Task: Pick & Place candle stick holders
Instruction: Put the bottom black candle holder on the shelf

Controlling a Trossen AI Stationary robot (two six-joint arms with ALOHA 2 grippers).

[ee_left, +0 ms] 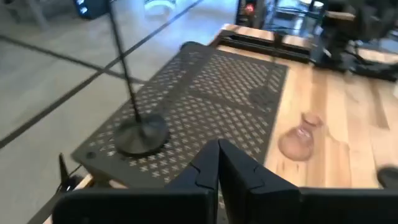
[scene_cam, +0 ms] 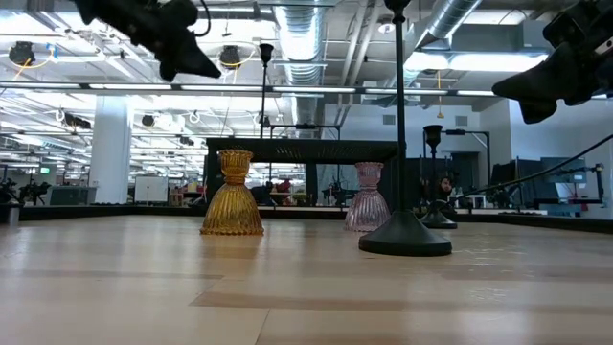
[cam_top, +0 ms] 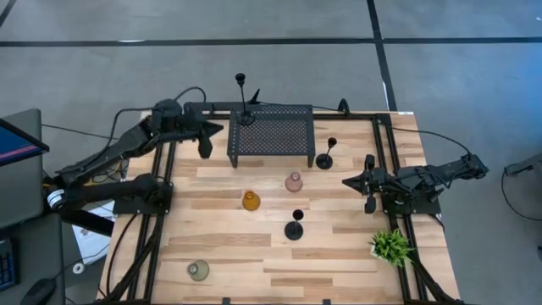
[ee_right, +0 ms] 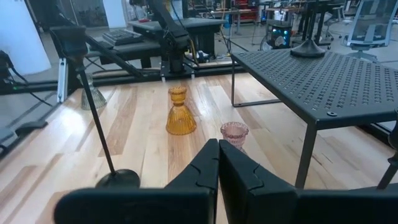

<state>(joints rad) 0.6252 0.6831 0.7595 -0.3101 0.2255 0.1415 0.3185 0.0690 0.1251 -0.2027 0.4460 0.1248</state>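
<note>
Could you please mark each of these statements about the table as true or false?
1. One slim black candle stick holder stands on the black perforated metal rack. True.
2. The squat amber glass holder sits on the rack. False: it stands on the wooden table, in front of the rack.
3. The left tool is shut and empty. True.
4. The squat grey-green holder touches the squat pink glass holder. False: they stand far apart, the grey-green one near the table's front edge.
5. The right tool grips the small green potted plant. False: it is shut on nothing.
</note>
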